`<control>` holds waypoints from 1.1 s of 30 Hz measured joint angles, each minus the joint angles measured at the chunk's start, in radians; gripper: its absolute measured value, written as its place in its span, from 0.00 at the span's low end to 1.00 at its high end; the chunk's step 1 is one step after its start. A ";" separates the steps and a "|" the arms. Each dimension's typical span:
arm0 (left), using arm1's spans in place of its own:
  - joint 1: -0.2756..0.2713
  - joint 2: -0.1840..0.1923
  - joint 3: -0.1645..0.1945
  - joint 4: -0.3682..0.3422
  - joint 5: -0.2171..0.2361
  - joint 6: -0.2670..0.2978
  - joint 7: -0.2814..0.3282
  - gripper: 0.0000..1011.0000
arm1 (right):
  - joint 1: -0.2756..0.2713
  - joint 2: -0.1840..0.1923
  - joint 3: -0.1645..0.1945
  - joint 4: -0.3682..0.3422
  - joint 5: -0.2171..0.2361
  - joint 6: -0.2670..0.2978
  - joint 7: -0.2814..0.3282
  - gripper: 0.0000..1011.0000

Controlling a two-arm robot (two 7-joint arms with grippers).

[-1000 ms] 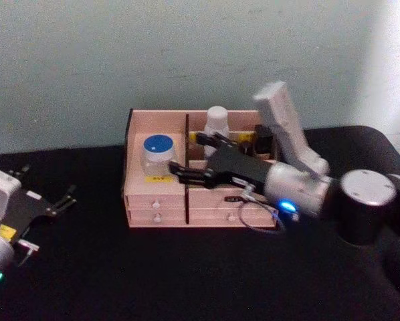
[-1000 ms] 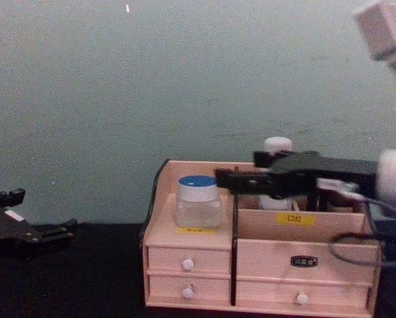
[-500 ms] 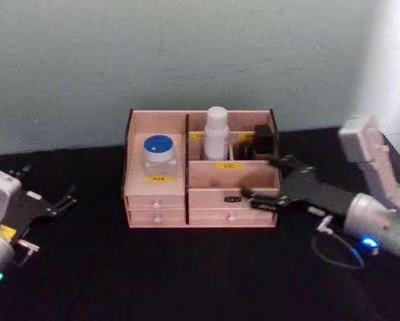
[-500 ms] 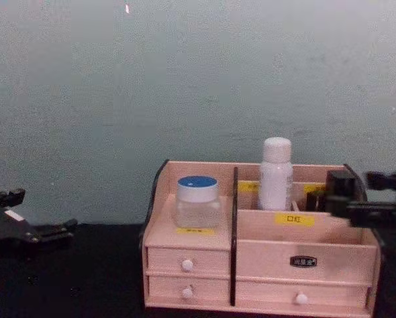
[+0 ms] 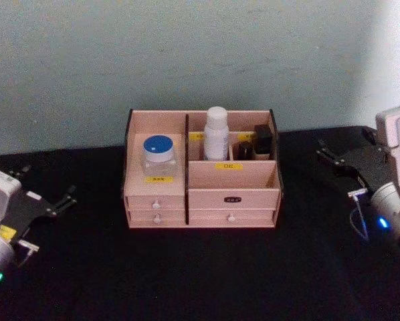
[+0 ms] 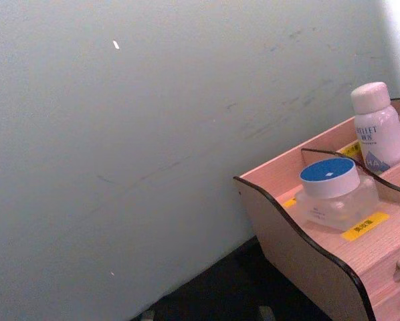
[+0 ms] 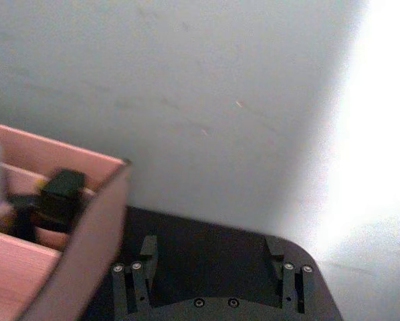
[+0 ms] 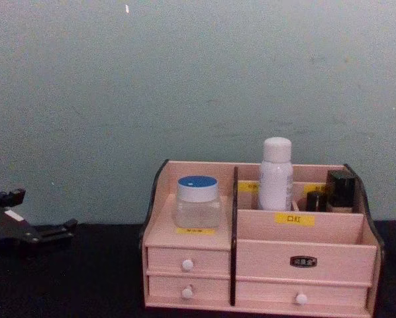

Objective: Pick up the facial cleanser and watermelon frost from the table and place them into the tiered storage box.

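Observation:
The tiered storage box (image 5: 260, 184) stands at the middle back of the black table, also in the chest view (image 8: 330, 248). On its left step sits a clear jar with a blue lid (image 5: 158, 156) (image 8: 198, 201) (image 6: 334, 194). A white bottle (image 5: 216, 132) (image 8: 275, 173) (image 6: 377, 127) stands upright in a back compartment; I cannot tell which of the two is the facial cleanser or the watermelon frost. My right gripper (image 5: 335, 168) (image 7: 210, 253) is open and empty to the right of the box. My left gripper (image 5: 45, 186) (image 8: 34, 213) rests open at the far left.
Small dark bottles (image 5: 257, 142) (image 8: 337, 192) (image 7: 59, 194) fill the box's back right compartment. A pale wall rises close behind the box. Bare black table (image 5: 200, 274) lies in front of the box and on both sides.
My right gripper has pulled back from above the box, moving right and away to the table's right side, empty. The left gripper, jar and bottle have stayed put.

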 joint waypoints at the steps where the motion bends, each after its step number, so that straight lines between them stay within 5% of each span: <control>1: 0.000 0.000 0.000 0.000 0.000 0.000 0.000 0.99 | 0.006 -0.011 -0.005 0.015 -0.015 0.000 -0.019 0.99; 7: 0.000 0.000 0.000 0.000 0.000 0.000 0.000 0.99 | 0.051 -0.078 -0.059 0.146 -0.137 -0.020 -0.120 0.99; 12: 0.000 0.000 0.000 0.000 0.000 0.000 0.000 0.99 | 0.078 -0.115 -0.079 0.231 -0.188 -0.039 -0.151 0.99; 33: 0.000 0.000 0.000 0.000 0.000 0.000 0.000 0.99 | 0.081 -0.118 -0.078 0.240 -0.194 -0.043 -0.152 0.99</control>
